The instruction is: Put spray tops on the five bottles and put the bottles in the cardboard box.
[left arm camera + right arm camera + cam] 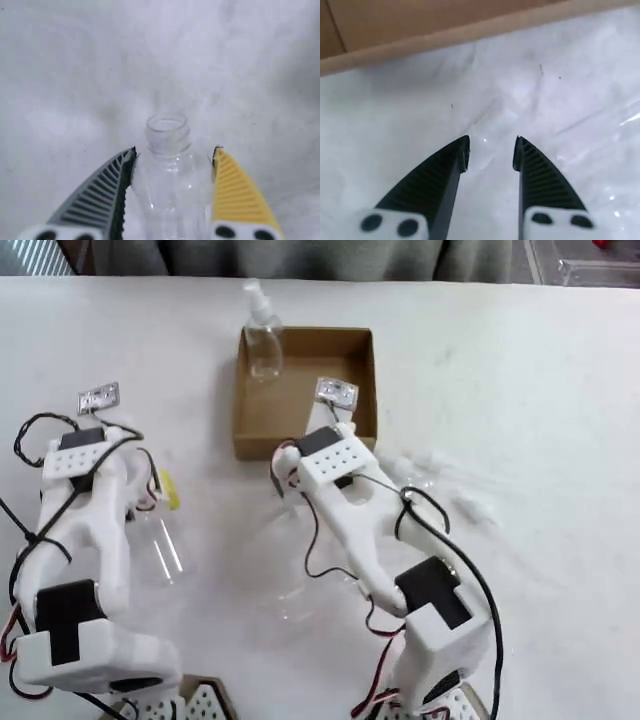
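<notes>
- The uncapped bottle [167,175] lies on the worktop [520,390], near left, with my left claw [172,152] clamped on its shoulders.
- A capped bottle [263,335] sits in the cardboard box [320,370], far-left corner.
- My right claw [491,150] hangs open just near of the box.

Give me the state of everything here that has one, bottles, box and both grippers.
Cardboard box: open, one bottle in it.
Capped bottle: spray top on, inside the box.
Uncapped bottle: neck open, no top, gripped.
Left gripper: shut on uncapped bottle.
Right gripper: open, holding nothing.
Spray tops: loose, unfitted.
</notes>
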